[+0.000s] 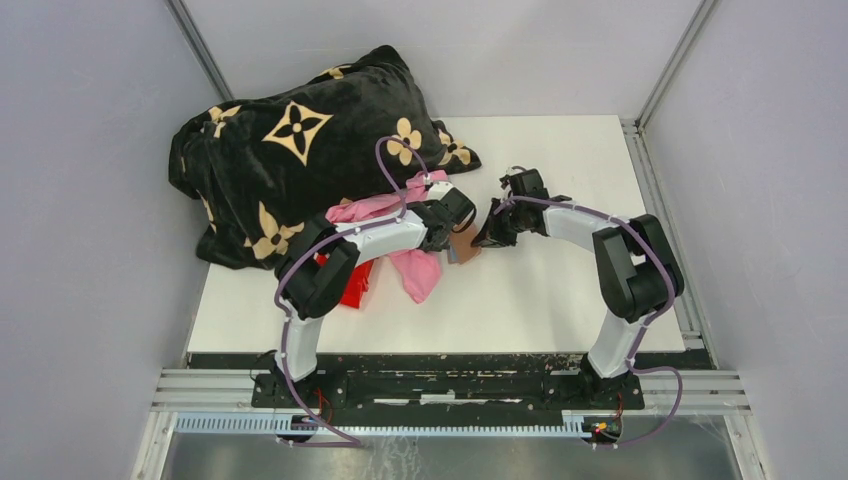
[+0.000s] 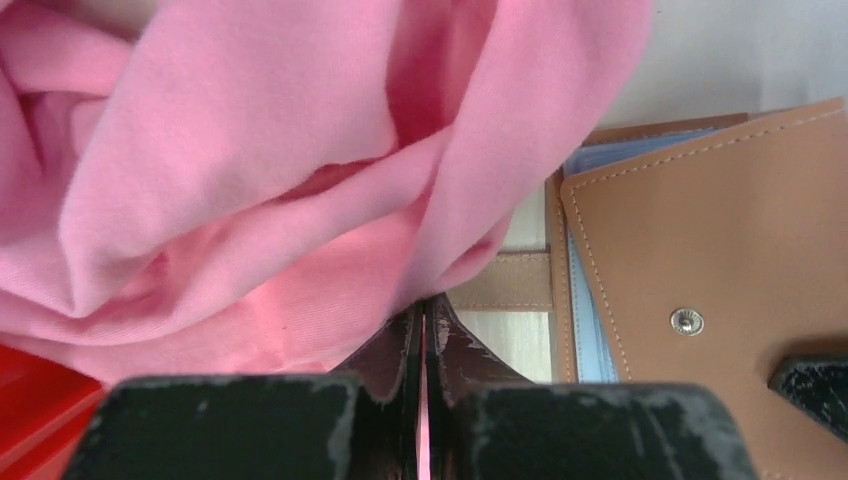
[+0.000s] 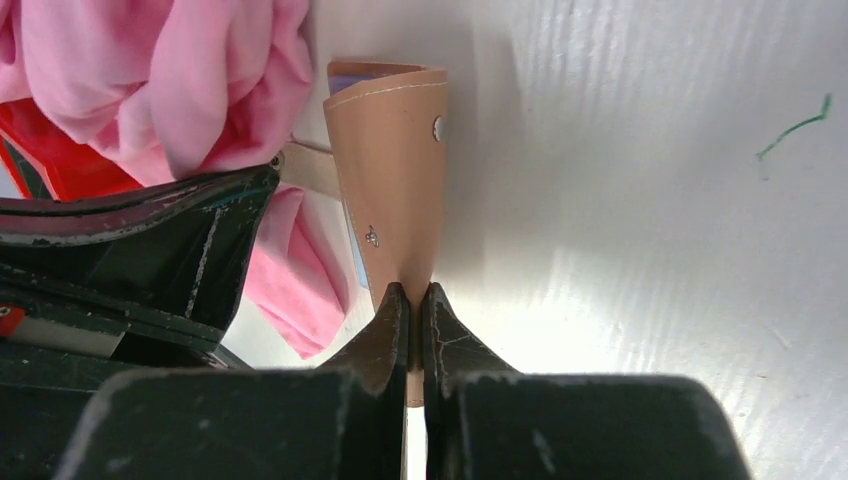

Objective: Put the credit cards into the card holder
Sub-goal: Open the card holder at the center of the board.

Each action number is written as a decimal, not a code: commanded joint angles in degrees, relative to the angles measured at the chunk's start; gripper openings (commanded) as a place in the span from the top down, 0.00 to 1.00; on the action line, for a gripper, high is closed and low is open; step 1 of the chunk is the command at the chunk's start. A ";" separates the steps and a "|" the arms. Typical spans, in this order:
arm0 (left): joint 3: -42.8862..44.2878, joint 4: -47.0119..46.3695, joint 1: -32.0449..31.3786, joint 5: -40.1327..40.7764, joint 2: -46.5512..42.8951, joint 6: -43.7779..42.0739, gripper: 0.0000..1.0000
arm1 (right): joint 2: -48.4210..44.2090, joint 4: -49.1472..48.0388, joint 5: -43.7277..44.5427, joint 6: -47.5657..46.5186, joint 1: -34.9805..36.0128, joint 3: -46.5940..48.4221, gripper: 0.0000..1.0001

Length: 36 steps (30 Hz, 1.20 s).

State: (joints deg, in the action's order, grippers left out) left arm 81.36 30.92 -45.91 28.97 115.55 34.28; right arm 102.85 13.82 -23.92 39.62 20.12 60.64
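The brown leather card holder (image 1: 464, 246) lies partly open on the white table between both grippers. My right gripper (image 3: 410, 295) is shut on one flap of the card holder (image 3: 390, 180) and holds it up on edge. My left gripper (image 2: 422, 310) is shut on the holder's strap, just left of the card holder (image 2: 720, 230). A light blue card edge (image 2: 588, 300) shows between the holder's leaves. Other credit cards are hidden. From above, my left gripper (image 1: 458, 222) and right gripper (image 1: 487, 238) nearly meet over the holder.
The pink cloth (image 1: 412, 262) spreads left of the holder and over a red bin (image 1: 355, 285). A black blanket with tan flower patterns (image 1: 290, 150) fills the back left. Grey walls enclose the white table (image 1: 560, 290).
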 commanded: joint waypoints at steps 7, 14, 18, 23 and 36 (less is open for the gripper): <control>-2.03 -5.47 0.91 -9.79 -3.58 -1.26 0.94 | 3.88 6.32 5.14 -4.33 -3.10 7.63 0.64; -1.94 -7.31 0.93 -11.86 -4.38 -2.17 0.94 | 5.30 10.11 8.68 -6.50 -3.21 10.73 0.57; -2.34 -7.97 0.87 -12.81 -4.90 -2.59 0.95 | 4.87 11.48 11.06 -7.70 -3.11 11.80 0.56; -2.69 -8.91 0.86 -13.68 -5.66 -3.06 0.97 | 3.12 15.78 16.19 -11.54 -1.38 14.71 0.49; -2.55 -10.42 0.84 -16.31 -8.71 -2.65 0.97 | -1.01 21.58 22.16 -14.80 3.61 16.09 0.44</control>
State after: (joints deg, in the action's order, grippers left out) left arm 78.54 22.70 -45.06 14.74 110.39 34.13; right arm 105.32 32.82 -4.95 26.37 22.22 74.48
